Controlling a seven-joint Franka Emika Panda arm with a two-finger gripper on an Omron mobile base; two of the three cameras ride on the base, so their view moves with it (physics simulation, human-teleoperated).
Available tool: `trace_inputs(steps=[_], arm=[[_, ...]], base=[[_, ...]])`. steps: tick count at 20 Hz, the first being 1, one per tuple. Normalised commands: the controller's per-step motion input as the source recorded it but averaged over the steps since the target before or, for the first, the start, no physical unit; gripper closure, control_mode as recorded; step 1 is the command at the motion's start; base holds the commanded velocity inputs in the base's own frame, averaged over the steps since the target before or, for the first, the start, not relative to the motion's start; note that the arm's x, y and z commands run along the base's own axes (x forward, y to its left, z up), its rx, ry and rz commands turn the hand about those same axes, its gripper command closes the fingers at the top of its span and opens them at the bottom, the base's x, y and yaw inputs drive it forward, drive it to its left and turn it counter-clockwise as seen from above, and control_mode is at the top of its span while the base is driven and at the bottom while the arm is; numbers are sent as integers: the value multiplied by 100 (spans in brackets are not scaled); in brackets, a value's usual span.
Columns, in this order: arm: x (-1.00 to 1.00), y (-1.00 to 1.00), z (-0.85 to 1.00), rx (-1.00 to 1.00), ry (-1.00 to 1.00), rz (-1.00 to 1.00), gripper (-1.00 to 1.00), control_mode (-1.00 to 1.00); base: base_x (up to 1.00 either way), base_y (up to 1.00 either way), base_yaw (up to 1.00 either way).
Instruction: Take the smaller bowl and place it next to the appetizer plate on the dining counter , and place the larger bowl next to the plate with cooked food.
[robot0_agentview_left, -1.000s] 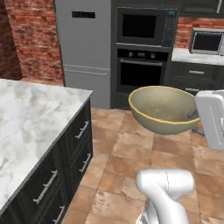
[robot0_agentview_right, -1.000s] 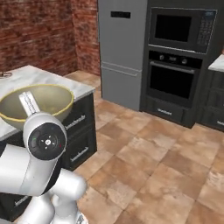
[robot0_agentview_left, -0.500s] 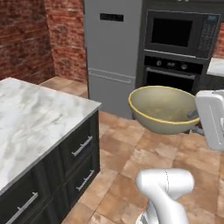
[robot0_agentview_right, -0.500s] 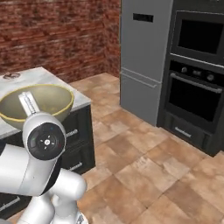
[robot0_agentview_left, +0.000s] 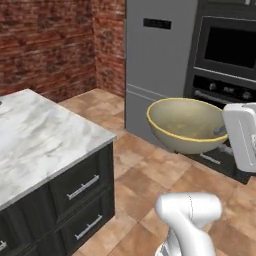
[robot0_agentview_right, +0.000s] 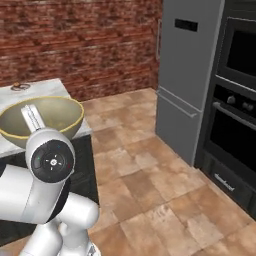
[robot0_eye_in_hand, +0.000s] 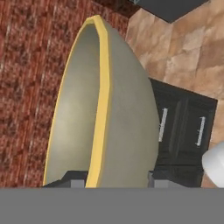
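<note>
Over the last second my base has turned: in both base views the oven stack and the grey refrigerator (robot0_agentview_left: 157, 65) have slid right, and the brick wall (robot0_agentview_right: 75, 45) now fills much of the background, while the larger bowl (robot0_agentview_left: 187, 125) has kept its place against my arm. I read this as a camera shift, not a move of the objects. My end effector (robot0_eye_in_hand: 109, 177) remains clenched on the larger bowl's rim, one fingertip (robot0_eye_in_hand: 72, 178) inside the wall and the other outside it, with the bowl carried in the air above the tiled floor (robot0_agentview_right: 165, 195). The marble top of the dining counter (robot0_agentview_left: 35, 135) lies to my left; the bowl sits clear of that bench's corner, not over it. In the right base view a small item rests on the bench's far end; too small to identify. In my judgement the transport leg for this bowl is under way and the placing step is not yet done. Condition of the bowl: wide, deep, beige-olive, thin yellow rim unbroken, interior empty, held roughly level with its mouth upward.
</note>
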Motion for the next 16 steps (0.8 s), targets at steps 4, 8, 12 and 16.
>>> trace_inputs(steps=[4,8,12,16], arm=[[0,0,0,0,0,0,100,100],[0,0,0,0,0,0,100,100],[0,0,0,0,0,0,100,100],[0,0,0,0,0,0,100,100]], base=[[100,-100,41],[100,-99,48],[100,-91,52],[100,-97,50]])
